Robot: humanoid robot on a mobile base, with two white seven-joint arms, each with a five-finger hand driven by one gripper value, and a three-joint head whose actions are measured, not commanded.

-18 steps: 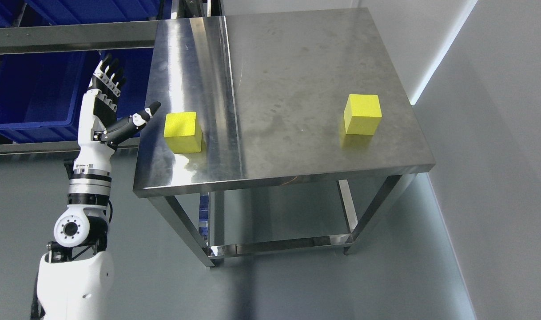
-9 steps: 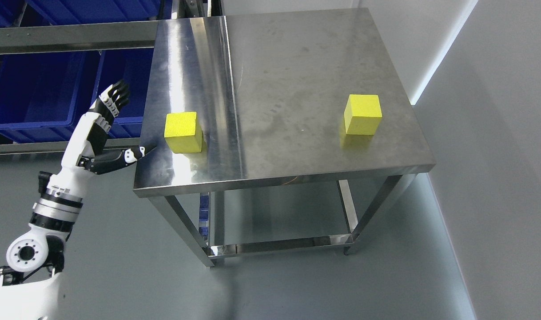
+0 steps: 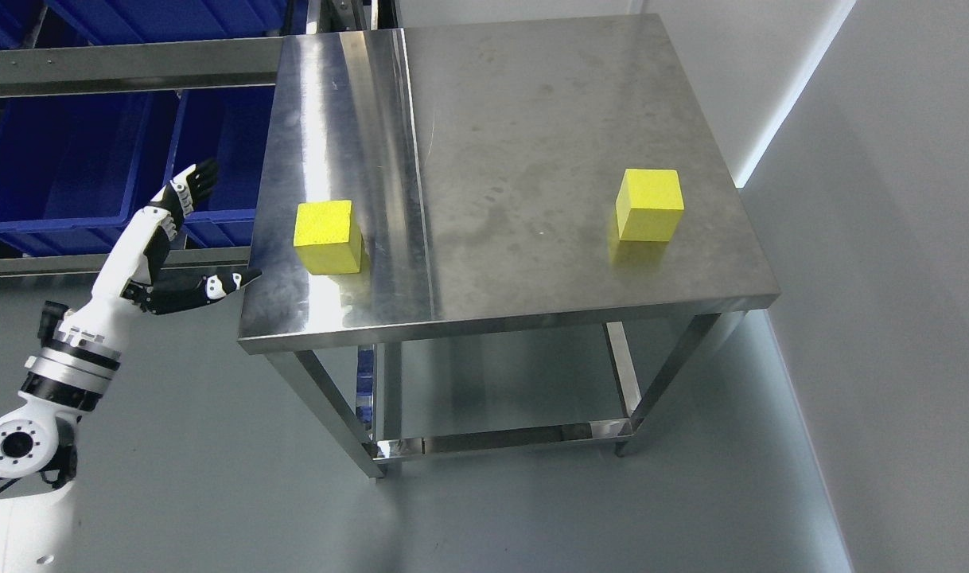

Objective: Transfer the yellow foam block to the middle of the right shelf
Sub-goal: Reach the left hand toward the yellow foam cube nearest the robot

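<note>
Two yellow foam blocks rest on a steel table: one near the left front, one near the right front. My left hand is open and empty, with fingers spread, just off the table's left edge, apart from the left block. Its thumb points at the table edge. My right arm is out of view.
Blue bins sit on a steel rack at the left, behind my left hand. A white wall stands close to the table's right side. Grey floor lies in front of the table.
My left arm has dropped and drawn back to the left, away from the left block. The blocks have not moved.
</note>
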